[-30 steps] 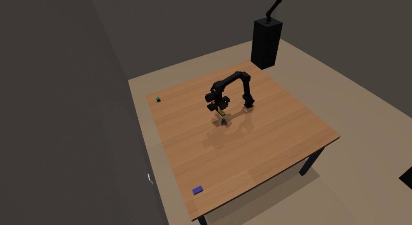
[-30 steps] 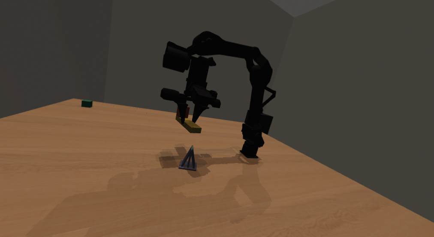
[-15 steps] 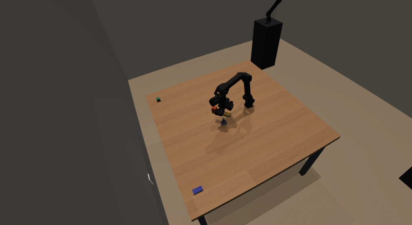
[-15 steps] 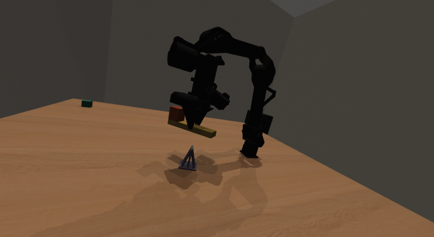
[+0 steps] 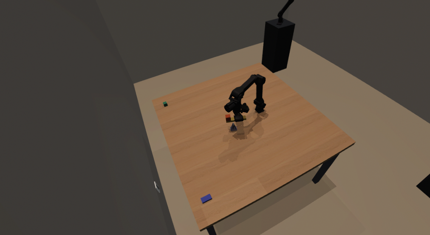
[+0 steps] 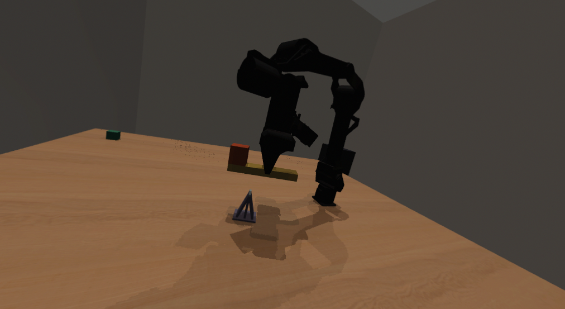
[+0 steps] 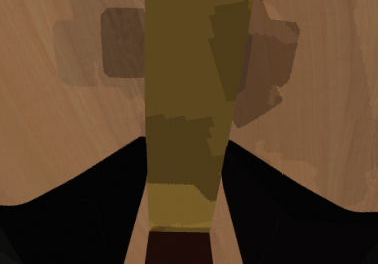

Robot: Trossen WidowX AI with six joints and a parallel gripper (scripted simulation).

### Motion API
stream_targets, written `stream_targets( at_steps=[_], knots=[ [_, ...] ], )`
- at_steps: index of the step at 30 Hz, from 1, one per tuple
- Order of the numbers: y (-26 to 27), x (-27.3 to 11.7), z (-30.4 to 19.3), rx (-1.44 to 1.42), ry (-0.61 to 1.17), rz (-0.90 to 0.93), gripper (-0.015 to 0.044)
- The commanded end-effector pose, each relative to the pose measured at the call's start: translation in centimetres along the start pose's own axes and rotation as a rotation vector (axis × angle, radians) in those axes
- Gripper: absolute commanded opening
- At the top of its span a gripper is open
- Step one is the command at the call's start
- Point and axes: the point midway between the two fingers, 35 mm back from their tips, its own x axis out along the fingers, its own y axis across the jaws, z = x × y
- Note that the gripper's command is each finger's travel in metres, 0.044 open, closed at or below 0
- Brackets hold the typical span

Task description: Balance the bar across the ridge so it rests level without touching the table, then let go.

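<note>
Bar [image 5: 232,119] [image 6: 282,173] [image 7: 190,80] | arm [image 5: 248,84] [image 6: 316,61] arched, wrist ptg down | fingers [image 5: 238,118] [image 6: 268,170] clamped on bar, abv tbl [image 5: 270,149] [image 6: 138,180] [image 7: 45,120]

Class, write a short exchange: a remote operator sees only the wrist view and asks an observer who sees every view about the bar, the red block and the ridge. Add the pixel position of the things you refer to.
Operator: I see the yellow bar between the fingers. Is it off the table?
Observer: Yes, in the exterior view the gripper [image 6: 268,170] holds the yellow bar [image 5: 232,119] [image 6: 286,174] [image 7: 185,80] up above the table [image 5: 270,155] [image 6: 375,259] [image 7: 40,130].
Operator: Something dark red shows at my lower edge. What is it?
Observer: A red block [image 5: 227,118] [image 6: 238,154] [image 7: 179,247], standing on top of the bar at one end.
Operator: And the ridge? I can't find it.
Observer: It stands on the table; the ridge [image 5: 233,127] [image 6: 238,215] is lower than the bar and not touching it.
</note>
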Motion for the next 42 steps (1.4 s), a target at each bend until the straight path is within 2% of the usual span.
stream_targets(
  at_steps=[1,27,42],
  knots=[
    [0.2,0.4,0.2,-0.025,0.000,0.004,0.0000],
    [0.8,4.4,0.2,-0.029,0.000,0.005,0.0000],
    [0.8,4.4,0.2,-0.029,0.000,0.005,0.0000]
  ],
)
